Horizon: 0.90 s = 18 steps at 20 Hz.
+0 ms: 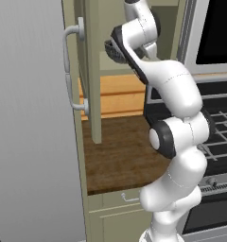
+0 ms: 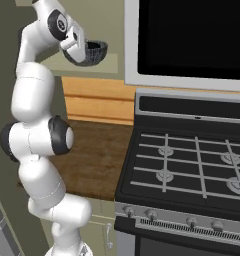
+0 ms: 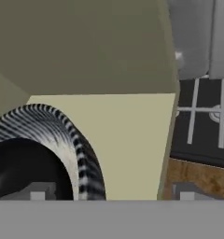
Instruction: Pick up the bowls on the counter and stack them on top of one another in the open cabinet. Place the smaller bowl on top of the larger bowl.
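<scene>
Now the gripper [image 2: 81, 49] is open around the rim of the larger bowl [image 2: 89, 53], the grey-blue ribbed one, which already rests in the open cabinet [image 1: 89, 71], on the plain beige shelf [image 3: 128, 140]. In the hand view the ribbed wall curves in at the lower left of the shelf, with bare shelf stretching past it toward the cabinet's side wall. To do this step well, I would draw the open gripper away without knocking the bowl, leaving room above for the smaller bowl to go in. The counter [image 1: 125, 151] lies below the cabinet, beside the gas stove [image 2: 192, 165]. No brand, label or writing can be read on anything.
</scene>
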Tool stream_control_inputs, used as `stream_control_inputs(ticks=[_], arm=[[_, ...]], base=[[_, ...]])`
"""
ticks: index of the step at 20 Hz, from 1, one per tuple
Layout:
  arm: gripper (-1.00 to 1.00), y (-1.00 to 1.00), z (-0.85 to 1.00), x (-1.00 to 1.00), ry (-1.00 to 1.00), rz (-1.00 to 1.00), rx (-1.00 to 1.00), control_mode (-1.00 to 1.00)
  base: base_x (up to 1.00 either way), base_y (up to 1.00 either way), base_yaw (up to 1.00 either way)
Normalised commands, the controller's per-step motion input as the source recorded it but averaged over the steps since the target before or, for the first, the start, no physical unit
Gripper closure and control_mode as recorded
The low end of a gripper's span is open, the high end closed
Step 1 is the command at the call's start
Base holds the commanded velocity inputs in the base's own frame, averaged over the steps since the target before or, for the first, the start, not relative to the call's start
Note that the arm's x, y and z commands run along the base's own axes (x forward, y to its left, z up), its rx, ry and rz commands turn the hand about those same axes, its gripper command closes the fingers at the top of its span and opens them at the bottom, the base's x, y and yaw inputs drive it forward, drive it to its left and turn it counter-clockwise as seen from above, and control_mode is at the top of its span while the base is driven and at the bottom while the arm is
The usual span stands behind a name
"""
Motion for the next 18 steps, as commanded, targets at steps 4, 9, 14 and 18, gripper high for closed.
stream_control_inputs(ticks=[4,9,14,18], arm=[[-1.00,-0.39,0.00,-1.00,-0.20,0.03,0.09,-1.00],[-1.00,-0.44,-0.24,-1.00,-0.10,0.06,0.03,-1.00],[-1.00,-0.28,-0.41,-0.70,0.00,0.16,0.00,-1.00],[-1.00,-0.28,-0.42,-0.49,0.00,0.16,0.00,-1.00]], base=[[0.00,0.00,0.00],[0.00,0.00,0.00],[0.00,0.00,0.00],[0.00,0.00,0.00]])
